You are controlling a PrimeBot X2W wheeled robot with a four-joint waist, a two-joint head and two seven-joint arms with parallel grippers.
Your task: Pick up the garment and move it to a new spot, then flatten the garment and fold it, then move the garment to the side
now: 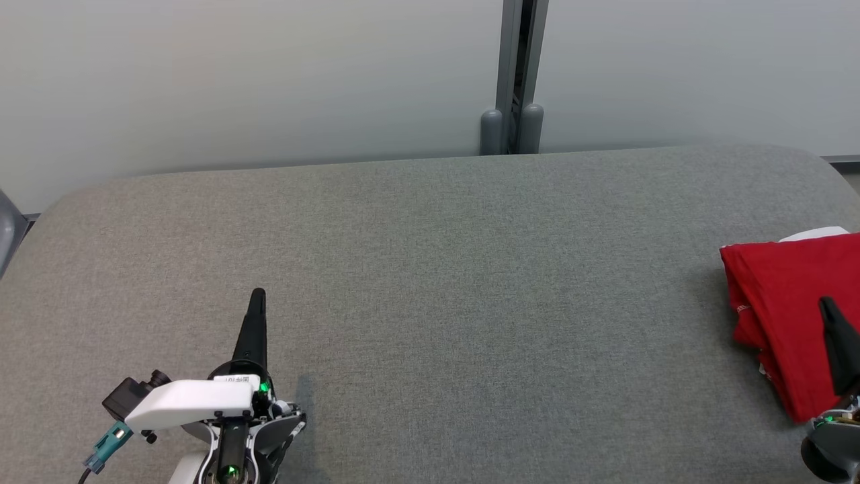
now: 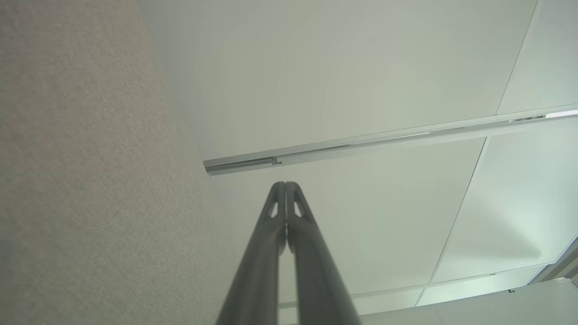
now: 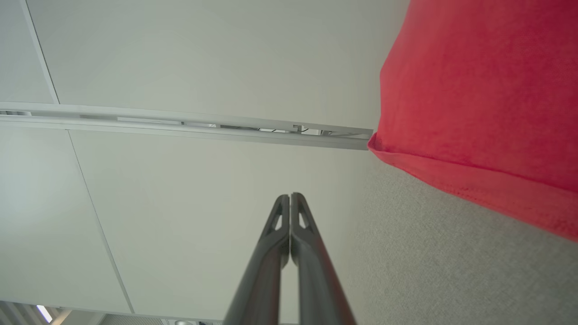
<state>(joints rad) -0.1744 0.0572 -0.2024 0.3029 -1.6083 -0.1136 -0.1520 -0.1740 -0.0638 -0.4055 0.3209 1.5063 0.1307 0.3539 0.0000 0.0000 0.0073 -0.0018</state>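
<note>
Presently, findings as observed. My left gripper (image 1: 258, 296) sits at the lower left of the head view, over the near part of the table (image 1: 430, 269), its dark fingers pointing away from me. Its jaws are fully closed: in the left wrist view the two fingers meet at their tips with no gap, and nothing is between them. That view looks past the tips at the pale wall (image 2: 361, 67), with the table's grey cloth running down its left side.

My right gripper (image 1: 825, 304) is at the lower right edge of the head view. In the right wrist view its jaws are likewise pressed together tip to tip, and they hold nothing. In the head view its finger stands in front of the garment (image 1: 783, 302); whether it touches the cloth I cannot tell. In the right wrist view the garment lies off to the right of the fingers, not between them.

The garment is red and lies on the table at the far right, well apart from my left gripper, its right part cut off by the edge of the head view. It is folded into a compact pack, with layered edges showing along its left side. A white object (image 1: 816, 233) shows just behind its far edge; what it is I cannot tell.

The table has rounded far corners. The wall stands behind it, with a grey post (image 1: 517, 67) at the joint between two panels.
</note>
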